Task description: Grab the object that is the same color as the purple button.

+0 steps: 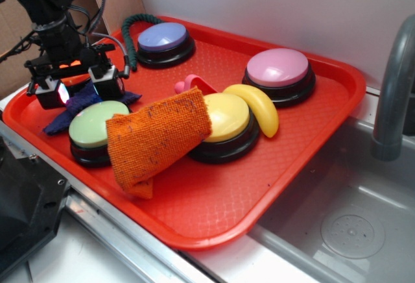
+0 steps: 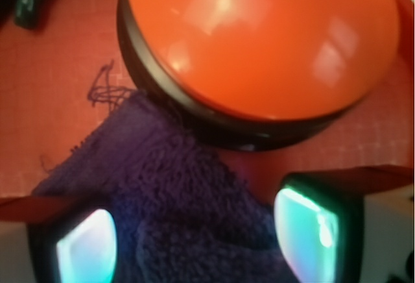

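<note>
At the tray's (image 1: 305, 159) far left the gripper (image 1: 79, 87) hangs low over the purple cloth (image 1: 84, 101), fingers (image 2: 87, 250) spread wide to either side of it, released and holding nothing, apparently lined up to pinch the fabric. The cloth lies flat on the tray, tucked against the green button (image 1: 97, 124). Further right, the orange cloth (image 1: 155, 140) drapes over the yellow button (image 1: 224, 117). The purple button (image 1: 163, 38) sits behind, well apart.
</note>
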You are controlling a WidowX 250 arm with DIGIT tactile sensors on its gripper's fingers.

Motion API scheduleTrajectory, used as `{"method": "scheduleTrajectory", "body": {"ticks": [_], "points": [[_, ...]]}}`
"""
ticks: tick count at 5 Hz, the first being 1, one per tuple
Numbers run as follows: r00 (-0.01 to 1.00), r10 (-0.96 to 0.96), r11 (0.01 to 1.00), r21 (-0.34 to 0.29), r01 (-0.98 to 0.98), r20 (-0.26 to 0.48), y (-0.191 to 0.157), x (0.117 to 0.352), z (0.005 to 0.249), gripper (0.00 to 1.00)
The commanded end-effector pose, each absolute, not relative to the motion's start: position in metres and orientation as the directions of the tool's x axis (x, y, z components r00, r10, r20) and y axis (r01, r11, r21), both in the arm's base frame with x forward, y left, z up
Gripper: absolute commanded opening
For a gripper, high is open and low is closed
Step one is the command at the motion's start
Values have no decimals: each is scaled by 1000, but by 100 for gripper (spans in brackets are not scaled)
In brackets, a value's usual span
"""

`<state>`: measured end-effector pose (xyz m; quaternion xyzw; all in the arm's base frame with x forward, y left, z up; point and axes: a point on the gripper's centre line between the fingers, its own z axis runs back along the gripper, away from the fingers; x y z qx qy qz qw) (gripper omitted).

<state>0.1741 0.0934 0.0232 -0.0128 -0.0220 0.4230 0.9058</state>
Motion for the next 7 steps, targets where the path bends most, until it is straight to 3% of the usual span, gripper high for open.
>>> {"method": "scheduleTrajectory", "body": {"ticks": [1,2,3,6,7], "points": [[665,746,666,-76,-743,33,99,170,17,100],[670,740,672,-70,-737,49,96,171,17,32],[661,747,664,-78,-743,61,93,171,17,0],[649,754,657,-96,-748,97,84,177,16,0],[661,736,675,-74,-734,146,80,183,26,0]]}}
